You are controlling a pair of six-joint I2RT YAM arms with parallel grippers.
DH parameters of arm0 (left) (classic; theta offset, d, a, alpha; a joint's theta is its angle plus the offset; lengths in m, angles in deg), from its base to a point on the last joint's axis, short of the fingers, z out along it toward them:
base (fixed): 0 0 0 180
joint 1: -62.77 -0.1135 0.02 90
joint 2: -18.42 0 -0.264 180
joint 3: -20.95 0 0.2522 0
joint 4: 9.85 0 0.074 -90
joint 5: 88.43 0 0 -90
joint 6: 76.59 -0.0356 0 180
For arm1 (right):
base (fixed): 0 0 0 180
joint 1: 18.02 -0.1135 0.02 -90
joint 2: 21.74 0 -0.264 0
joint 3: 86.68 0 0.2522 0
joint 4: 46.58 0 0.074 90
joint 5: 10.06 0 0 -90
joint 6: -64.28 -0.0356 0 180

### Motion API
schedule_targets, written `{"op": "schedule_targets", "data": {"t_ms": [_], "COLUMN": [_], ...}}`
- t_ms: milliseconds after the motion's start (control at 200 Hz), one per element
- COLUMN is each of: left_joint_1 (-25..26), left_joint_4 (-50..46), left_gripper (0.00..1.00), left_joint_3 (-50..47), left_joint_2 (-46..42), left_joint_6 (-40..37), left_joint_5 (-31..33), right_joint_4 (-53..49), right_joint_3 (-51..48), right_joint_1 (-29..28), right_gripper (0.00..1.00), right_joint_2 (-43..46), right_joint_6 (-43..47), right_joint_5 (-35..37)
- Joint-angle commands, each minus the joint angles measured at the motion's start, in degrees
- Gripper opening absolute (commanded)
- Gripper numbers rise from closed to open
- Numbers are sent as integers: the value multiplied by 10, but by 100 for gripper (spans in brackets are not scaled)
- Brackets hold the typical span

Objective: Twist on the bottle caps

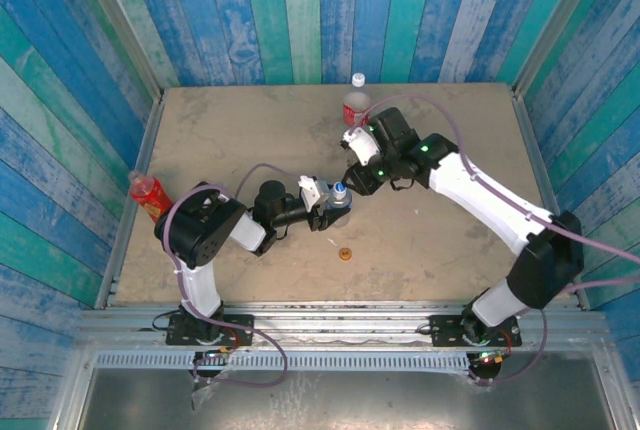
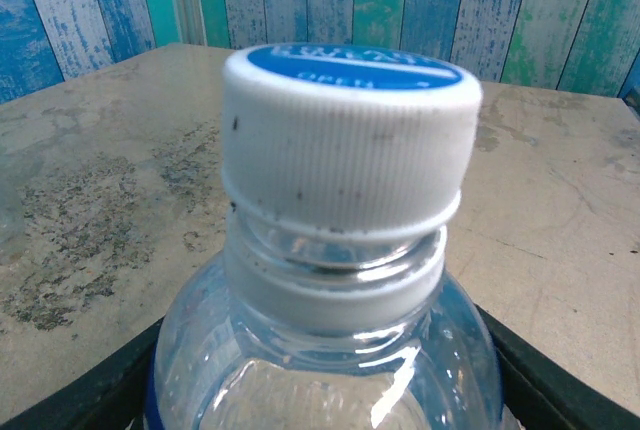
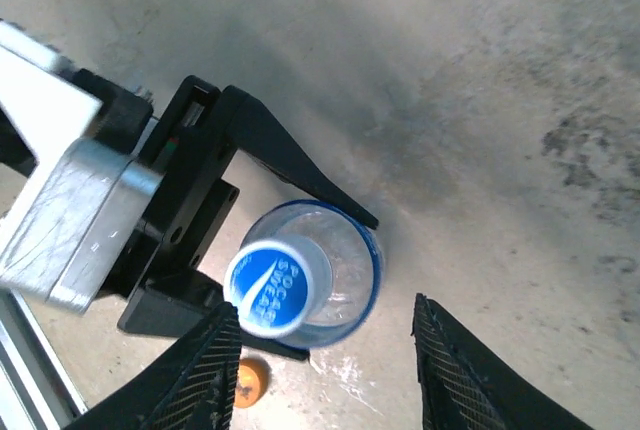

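Nearest me: orange cap [image 1: 345,253] loose on the bench [image 1: 230,130], at 6 o'clock from the work point, thin white scrap [image 1: 331,242] just beside it at 11. Not this step's problem.

Work point is mid-bench. Left end effector [image 1: 331,206] reaches in from 9 o'clock and is clenched on the body of the blue-label bottle [image 2: 330,360]. Bottle stands upright, long axis vertical. Base on the bench or just off it, can't tell. White cap [image 2: 350,140] sits on the neck. Left wrist view shows bare neck under the skirt and the cap looks a touch cocked, so I judge it started, not seated.

Right end effector [image 3: 322,308] hangs above the bottle, set at 1 o'clock from it in the top view. Jaws released, spread wider than the cap, gripping nothing.

What the next move turns on: in the right wrist view the cap isn't centred between the fingers [image 3: 470,380]. It lies toward 9–10 o'clock, right by the left-hand finger and well apart from the other. I'd shift toward 9 before closing, else one pad lands first and could tip the cap off its thread. Right arm does the twist. Left is tied up as the clamp.

Further out, 9 o'clock at the bench edge: slim red bottle [image 1: 148,193], neck too small to read.

Farthest, 12 o'clock: red-label bottle [image 1: 355,108] with the white cap [image 1: 358,79] on top. How tight, can't tell.
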Motion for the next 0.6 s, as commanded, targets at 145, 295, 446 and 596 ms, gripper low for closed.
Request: {"op": "schedule_targets", "data": {"t_ms": [145, 295, 446, 596], "left_joint_1": [-7, -7, -7, -7], "left_joint_4": [-48, -50, -49, -45], "left_gripper": [67, 67, 67, 66], "left_joint_3": [-11, -11, -11, -9], "left_joint_2": [-14, -14, -15, -15], "left_joint_6": [-2, -3, -3, 6], "left_joint_5": [16, 16, 17, 23], "right_joint_4": [-11, -19, -23, -40], "right_joint_3": [16, 6, -10, -22], "right_joint_1": [11, 14, 17, 18], "right_gripper": [34, 28, 22, 16], "right_joint_2": [-50, -56, -54, -56], "right_joint_6": [-26, -27, -29, -50], "right_joint_5": [-59, -60, -73, -96]}}
